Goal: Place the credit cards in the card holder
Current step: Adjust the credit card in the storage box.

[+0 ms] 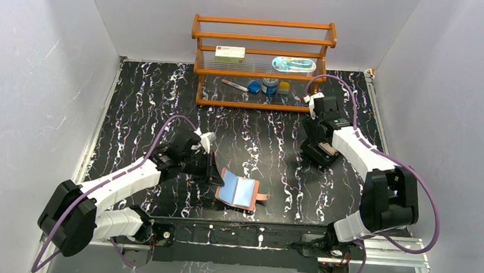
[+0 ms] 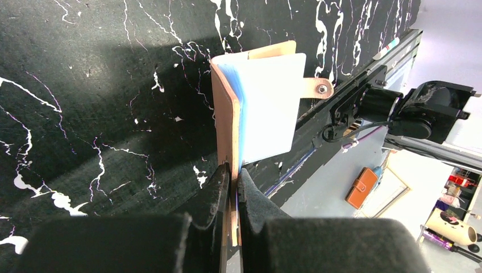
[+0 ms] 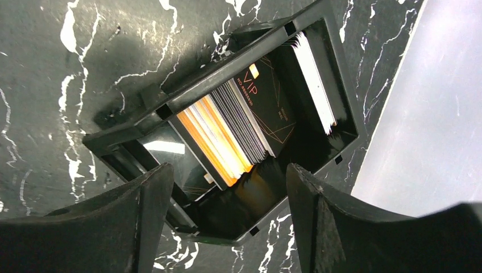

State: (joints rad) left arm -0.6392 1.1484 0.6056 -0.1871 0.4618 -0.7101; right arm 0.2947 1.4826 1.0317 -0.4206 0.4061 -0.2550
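The tan-pink card holder [image 1: 240, 190] is held open above the front middle of the table, its bluish sleeves up and its snap tab [image 1: 262, 197] to the right. My left gripper [image 1: 215, 173] is shut on the holder's left cover; in the left wrist view the tan cover [image 2: 225, 122] stands pinched edge-on between the fingers. The credit cards [image 3: 227, 133], orange, white and grey with a black VIP card, stand stacked in a black tray [image 3: 341, 108]. My right gripper [image 3: 224, 187] is open just above that tray [image 1: 320, 152] and holds nothing.
A wooden rack [image 1: 262, 63] at the back holds a white box with a red label [image 1: 230, 53], a blue-white item [image 1: 294, 65] and small jars. White walls close in the table on three sides. A metal rail [image 1: 284, 234] runs along the front edge.
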